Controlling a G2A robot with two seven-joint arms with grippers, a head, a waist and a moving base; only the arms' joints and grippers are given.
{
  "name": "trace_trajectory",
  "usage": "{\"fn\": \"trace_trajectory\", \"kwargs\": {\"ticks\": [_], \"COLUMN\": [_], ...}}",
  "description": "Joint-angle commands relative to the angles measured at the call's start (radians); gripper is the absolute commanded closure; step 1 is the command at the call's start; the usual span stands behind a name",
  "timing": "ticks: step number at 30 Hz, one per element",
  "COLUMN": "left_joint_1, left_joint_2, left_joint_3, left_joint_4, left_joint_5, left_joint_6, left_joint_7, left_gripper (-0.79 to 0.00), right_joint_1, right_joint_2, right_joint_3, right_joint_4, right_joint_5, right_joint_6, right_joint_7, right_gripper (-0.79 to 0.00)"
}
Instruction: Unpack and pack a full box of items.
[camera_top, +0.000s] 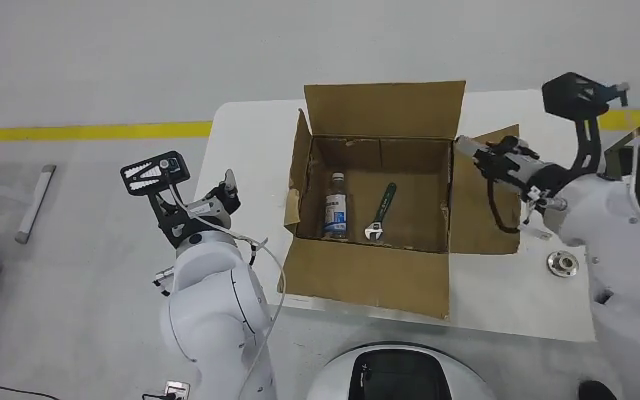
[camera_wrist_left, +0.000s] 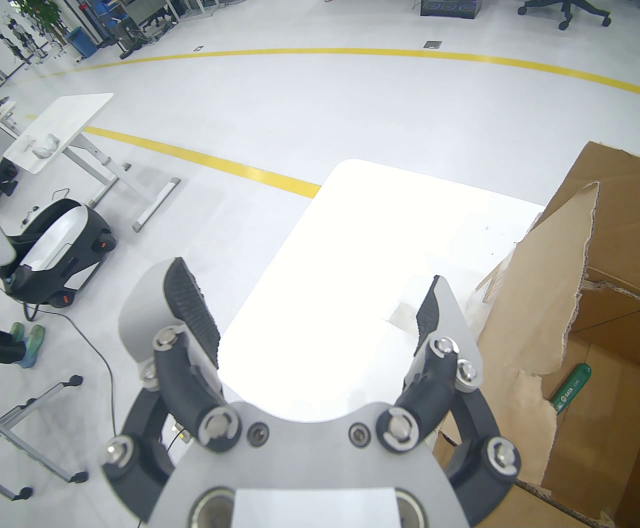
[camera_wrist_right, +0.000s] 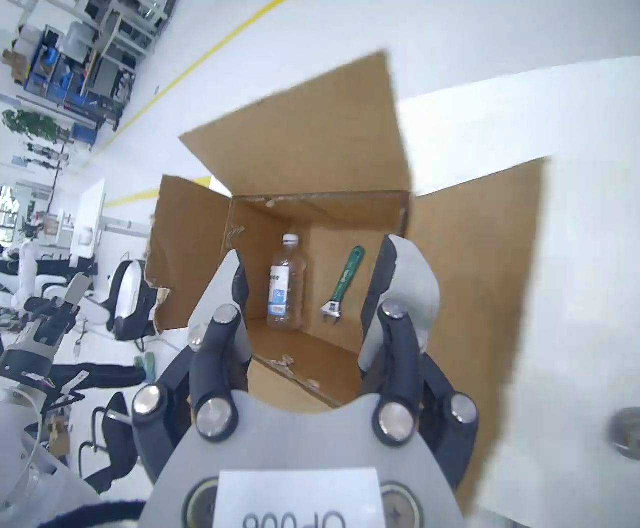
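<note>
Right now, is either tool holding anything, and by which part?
Nothing is held. The left tool and right tool are open and empty; the bottle and wrench lie in the box.

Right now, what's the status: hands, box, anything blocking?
Left gripper open, empty, beside the box. Right gripper open, empty, at the right flap. Bottle and wrench lying inside box. Torn left flap stands between left gripper and them.

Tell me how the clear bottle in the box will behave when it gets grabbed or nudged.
The clear bottle lies on its side on the floor of the box, so a nudge across its round body would probably roll it, perhaps toward the wrench beside it. It looks see-through, possibly empty, so it is likely light and may dent under a firm squeeze.
</note>
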Motion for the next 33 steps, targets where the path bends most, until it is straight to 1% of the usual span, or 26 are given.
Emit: {"fn": "trace_trajectory", "kwargs": {"ticks": [1, 2, 6, 7, 8, 9, 11, 12, 13, 15, 17, 23, 25, 26, 27, 28, 30, 31, 33], "left_joint_1": [0.0, 0.0, 0.0, 0.0, 0.0, 0.0, 0.0, 0.0, 0.0, 0.0, 0.0, 0.0, 0.0, 0.0, 0.0, 0.0, 0.0, 0.0, 0.0], "left_joint_2": [0.0, 0.0, 0.0, 0.0, 0.0, 0.0, 0.0, 0.0, 0.0, 0.0, 0.0, 0.0, 0.0, 0.0, 0.0, 0.0, 0.0, 0.0, 0.0], "left_joint_3": [0.0, 0.0, 0.0, 0.0, 0.0, 0.0, 0.0, 0.0, 0.0, 0.0, 0.0, 0.0, 0.0, 0.0, 0.0, 0.0, 0.0, 0.0, 0.0], "left_joint_4": [0.0, 0.0, 0.0, 0.0, 0.0, 0.0, 0.0, 0.0, 0.0, 0.0, 0.0, 0.0, 0.0, 0.0, 0.0, 0.0, 0.0, 0.0, 0.0], "left_joint_5": [0.0, 0.0, 0.0, 0.0, 0.0, 0.0, 0.0, 0.0, 0.0, 0.0, 0.0, 0.0, 0.0, 0.0, 0.0, 0.0, 0.0, 0.0, 0.0], "left_joint_6": [0.0, 0.0, 0.0, 0.0, 0.0, 0.0, 0.0, 0.0, 0.0, 0.0, 0.0, 0.0, 0.0, 0.0, 0.0, 0.0, 0.0, 0.0, 0.0], "left_joint_7": [0.0, 0.0, 0.0, 0.0, 0.0, 0.0, 0.0, 0.0, 0.0, 0.0, 0.0, 0.0, 0.0, 0.0, 0.0, 0.0, 0.0, 0.0, 0.0], "left_gripper": [-0.785, -0.785, -0.785, -0.785, -0.785, -0.785, -0.785, -0.785, -0.785, -0.785, -0.785, -0.785, -0.785, -0.785, -0.785, -0.785, -0.785, -0.785, -0.785], "right_joint_1": [-0.043, -0.064, -0.147, -0.167, -0.183, -0.199, -0.233, -0.244, -0.263, -0.294, -0.328, -0.373, -0.377, -0.38, -0.381, -0.381, -0.378, -0.374, -0.37], "right_joint_2": [0.009, 0.014, 0.03, 0.034, 0.037, 0.039, 0.044, 0.045, 0.048, 0.052, 0.057, 0.065, 0.067, 0.068, 0.069, 0.07, 0.073, 0.074, 0.076], "right_joint_3": [0.125, 0.178, 0.365, 0.398, 0.431, 0.456, 0.49, 0.503, 0.502, 0.482, 0.442, 0.339, 0.312, 0.299, 0.286, 0.275, 0.259, 0.253, 0.243], "right_joint_4": [-0.008, -0.009, 0.01, 0.015, 0.024, 0.032, 0.056, 0.069, 0.084, 0.114, 0.141, 0.169, 0.178, 0.183, 0.188, 0.196, 0.215, 0.219, 0.233], "right_joint_5": [-0.021, -0.028, -0.09, -0.121, -0.147, -0.16, -0.188, -0.194, -0.218, -0.245, -0.278, -0.295, -0.286, -0.294, -0.301, -0.3, -0.306, -0.314, -0.303], "right_joint_6": [-0.042, -0.066, -0.156, -0.184, -0.201, -0.219, -0.269, -0.283, -0.31, -0.33, -0.369, -0.399, -0.391, -0.393, -0.392, -0.39, -0.384, -0.384, -0.382], "right_joint_7": [0.043, 0.067, 0.157, 0.185, 0.202, 0.22, 0.27, 0.284, 0.311, 0.316, 0.316, 0.316, 0.316, 0.316, 0.316, 0.316, 0.316, 0.316, 0.316], "right_gripper": [-0.674, -0.696, -0.711, -0.727, -0.723, -0.754, -0.785, -0.763, -0.754, -0.748, -0.785, -0.785, -0.757, -0.696, -0.6, -0.597, -0.514, -0.388, -0.385]}}
